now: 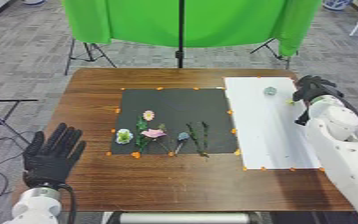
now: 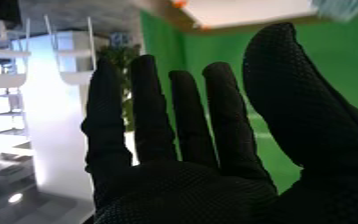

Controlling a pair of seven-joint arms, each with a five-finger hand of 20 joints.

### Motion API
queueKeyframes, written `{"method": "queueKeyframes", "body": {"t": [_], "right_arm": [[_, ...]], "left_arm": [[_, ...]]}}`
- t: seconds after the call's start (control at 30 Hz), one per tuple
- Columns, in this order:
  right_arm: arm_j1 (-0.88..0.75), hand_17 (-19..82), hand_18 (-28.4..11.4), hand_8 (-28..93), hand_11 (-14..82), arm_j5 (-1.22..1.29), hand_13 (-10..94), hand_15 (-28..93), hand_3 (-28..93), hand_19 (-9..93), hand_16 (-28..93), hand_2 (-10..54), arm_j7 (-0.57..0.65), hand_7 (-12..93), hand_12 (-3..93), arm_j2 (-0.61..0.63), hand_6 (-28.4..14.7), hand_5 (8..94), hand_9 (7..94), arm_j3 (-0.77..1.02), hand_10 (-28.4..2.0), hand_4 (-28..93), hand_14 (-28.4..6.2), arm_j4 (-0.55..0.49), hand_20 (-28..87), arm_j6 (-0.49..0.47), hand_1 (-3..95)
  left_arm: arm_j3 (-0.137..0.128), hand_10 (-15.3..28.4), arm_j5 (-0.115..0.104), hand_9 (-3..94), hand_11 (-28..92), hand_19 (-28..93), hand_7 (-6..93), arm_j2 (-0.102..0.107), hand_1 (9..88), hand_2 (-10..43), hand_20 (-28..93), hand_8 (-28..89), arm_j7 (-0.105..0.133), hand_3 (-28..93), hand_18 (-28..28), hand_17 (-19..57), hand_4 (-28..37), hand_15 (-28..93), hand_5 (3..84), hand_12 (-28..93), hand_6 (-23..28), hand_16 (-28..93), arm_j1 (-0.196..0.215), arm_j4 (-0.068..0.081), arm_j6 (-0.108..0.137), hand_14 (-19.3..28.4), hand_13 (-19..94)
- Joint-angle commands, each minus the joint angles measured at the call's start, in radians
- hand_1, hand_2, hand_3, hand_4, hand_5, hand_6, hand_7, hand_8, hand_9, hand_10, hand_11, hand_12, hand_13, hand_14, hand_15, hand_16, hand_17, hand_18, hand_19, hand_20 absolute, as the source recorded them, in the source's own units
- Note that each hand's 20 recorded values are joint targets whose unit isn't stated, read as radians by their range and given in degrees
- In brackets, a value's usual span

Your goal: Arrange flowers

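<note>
1. Looks like an early step of the arranging, to judge from so many stems lying loose: one small pale blue-green flower lies near the top of the white sheet (image 1: 257,132), upper right of the frame.
2. Find the flowers on the dark mat (image 1: 175,101), left of centre: a pale pink bloom (image 1: 149,115) above, a white-and-green bloom (image 1: 124,136) lower left, a deeper pink bloom (image 1: 153,133) beside it, a bluish bloom (image 1: 183,136) and green sprigs (image 1: 205,137) farther right.
3. See the right hand (image 2: 184,192) at the upper right in the head view, by the sheet's outer edge: open, fingers straight, thumb well apart, palm free. Notice a small yellow-green thing (image 1: 291,102) just beside it; cannot tell what.
4. See the left hand (image 1: 47,162) at the lower left, fingers extended and slightly spread, clamped on nothing.
5. Probably calls next for closing the right hand on the small yellow-green thing beside it.
6. Can read no brand, label or writing anywhere.
</note>
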Motion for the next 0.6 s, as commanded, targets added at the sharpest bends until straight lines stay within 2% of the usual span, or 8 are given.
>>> {"method": "queueKeyframes", "body": {"t": [0.03,0.1,0.17,0.3,0.4,0.47,0.53,0.6], "right_arm": [[0.036,17,-18.6,-14,7.3,-0.065,44,17,78,63,21,-9.5,0.005,16,11.3,-0.061,2.0,44.4,42.9,0.016,-8.2,-28,-9.9,0.023,27,-0.291,48.2],[0.023,17,-18.7,-14,7.1,-0.092,44,16,77,63,22,-9.5,-0.001,16,11.3,-0.061,2.1,44.6,42.9,0.016,-8.2,-28,-10.3,0.028,26,-0.3,49.0],[0.0,17,-18.8,-14,7.1,-0.1,44,16,77,63,22,-9.5,0.003,16,11.2,-0.061,2.4,45.7,43.3,0.009,-8.2,-28,-10.4,0.032,26,-0.244,49.3],[-0.051,21,-18.3,-14,13.5,-0.125,57,25,73,68,25,-9.5,-0.009,18,14.1,-0.057,4.5,61.5,63.6,-0.015,-7.5,-28,-7.0,0.036,31,-0.062,55.0],[-0.075,24,-17.7,-4,7.2,-0.122,66,24,64,70,40,-9.5,-0.032,25,32.5,-0.048,4.6,73.8,80.7,-0.03,-7.7,-28,-4.6,0.011,38,-0.004,61.4],[-0.101,24,-17.3,-3,7.9,-0.094,68,25,62,71,44,-9.2,-0.04,26,36.6,-0.025,4.7,76.1,84.0,-0.038,-7.6,-28,-4.5,-0.046,40,0.032,63.4],[-0.136,24,-17.4,-2,8.5,-0.089,69,26,62,72,44,-9.1,-0.072,26,38.1,-0.005,4.6,77.0,85.3,-0.035,-7.7,-28,-4.5,-0.126,41,0.062,63.9],[-0.158,25,-17.4,-2,8.5,-0.067,69,26,63,72,44,-9.2,-0.096,27,38.6,0.017,4.3,77.4,85.6,-0.052,-7.7,-28,-4.6,-0.211,41,0.097,63.3]], "left_arm": [[0.018,14.9,0.059,40.9,24,33,14.9,0.0,25.8,14.1,11,-12,-0.013,75,13.4,-6.1,-28.3,31,45.9,10,9.6,-6,0.002,0.001,0.026,13.7,33],[0.018,15.0,0.061,40.9,24,33,15.0,-0.001,25.9,14.1,11,-11,-0.021,75,13.4,-6.1,-28.3,31,45.9,10,9.6,-6,-0.004,0.004,0.028,13.7,33],[0.018,15.0,0.064,40.9,24,33,15.0,0.0,25.9,14.0,11,-11,-0.025,75,13.4,-6.1,-28.3,31,46.0,10,9.6,-6,-0.007,0.006,0.035,13.7,33],[0.019,14.9,0.056,41.0,24,33,15.1,0.001,26.0,14.0,11,-12,-0.03,75,13.4,-6.1,-28.3,31,46.1,10,9.6,-6,-0.008,0.006,0.031,13.7,33],[0.019,15.0,0.045,41.0,24,33,15.2,-0.001,26.0,13.9,11,-12,-0.026,75,13.4,-6.1,-28.3,31,46.1,10,9.6,-6,-0.01,0.013,0.024,13.6,33],[0.02,14.9,0.036,41.0,24,33,15.1,-0.001,26.0,13.9,11,-12,-0.02,75,13.4,-6.1,-28.3,31,46.1,10,9.6,-6,-0.015,0.014,0.029,13.7,33],[0.017,14.9,0.042,41.0,24,33,15.1,0.0,26.0,13.9,11,-12,-0.018,75,13.4,-6.1,-28.3,31,46.1,10,9.6,-6,-0.004,0.012,0.019,13.7,33],[0.013,14.9,0.035,40.9,24,33,15.1,-0.001,26.0,13.9,11,-12,-0.013,75,13.4,-6.1,-28.3,31,46.1,10,9.7,-6,0.006,0.008,0.018,13.7,33]]}}
